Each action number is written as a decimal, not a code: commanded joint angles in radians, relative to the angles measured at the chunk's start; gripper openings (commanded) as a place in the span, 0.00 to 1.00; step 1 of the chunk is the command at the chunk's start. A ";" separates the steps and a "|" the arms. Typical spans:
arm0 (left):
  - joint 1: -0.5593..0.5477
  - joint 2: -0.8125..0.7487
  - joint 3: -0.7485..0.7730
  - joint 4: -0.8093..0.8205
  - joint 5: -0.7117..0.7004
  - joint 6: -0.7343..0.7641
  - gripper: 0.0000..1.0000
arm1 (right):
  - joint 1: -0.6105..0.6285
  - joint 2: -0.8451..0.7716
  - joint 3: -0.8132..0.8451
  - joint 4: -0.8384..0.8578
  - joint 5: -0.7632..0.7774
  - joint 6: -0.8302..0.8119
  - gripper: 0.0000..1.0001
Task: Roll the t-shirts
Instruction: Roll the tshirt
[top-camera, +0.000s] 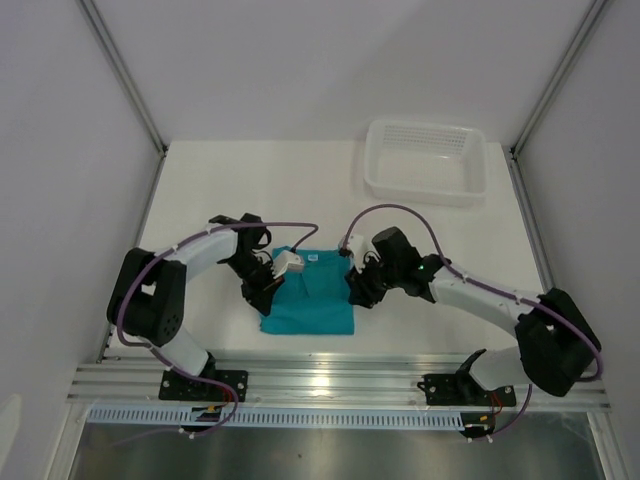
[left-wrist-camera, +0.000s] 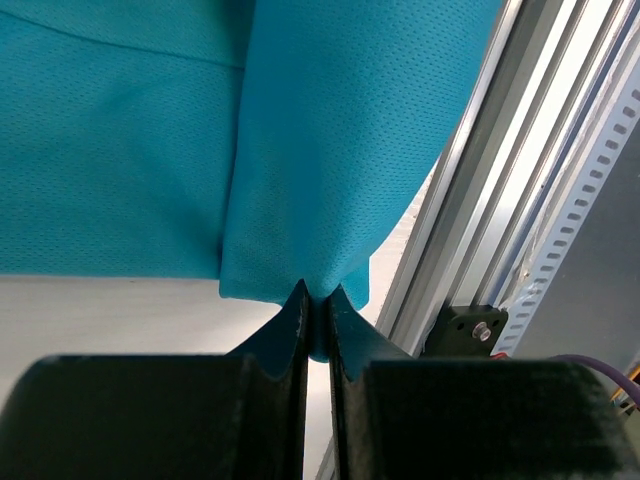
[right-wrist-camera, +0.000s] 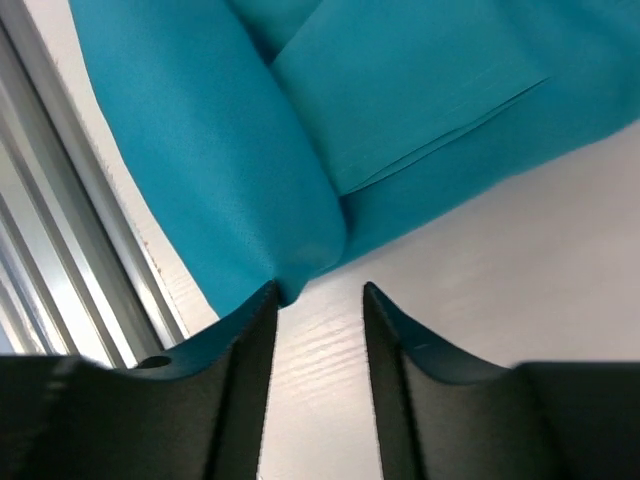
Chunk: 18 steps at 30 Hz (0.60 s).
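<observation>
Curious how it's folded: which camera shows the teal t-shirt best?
Top external view: the whole folded t-shirt is visible. Left wrist shows only a pinched corner, right wrist only an edge.

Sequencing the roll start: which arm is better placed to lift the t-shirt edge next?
Left, likely. The left gripper has its jaws pinched on a fold of the t-shirt; the right gripper has open jaws over bare table, fabric beside one jaw only.

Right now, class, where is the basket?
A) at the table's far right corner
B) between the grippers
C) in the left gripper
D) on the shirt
A: the basket sits in the far right corner of the table, apart from the shirt near the front.
</observation>
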 joint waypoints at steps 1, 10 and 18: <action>0.019 0.015 0.047 0.008 0.050 0.002 0.09 | 0.005 -0.137 0.016 0.034 0.107 0.048 0.45; 0.027 0.038 0.052 0.037 0.029 -0.024 0.11 | 0.270 -0.258 -0.119 0.296 0.352 0.150 0.22; 0.027 0.040 0.050 0.051 0.020 -0.041 0.13 | 0.359 -0.059 -0.145 0.600 0.295 0.182 0.07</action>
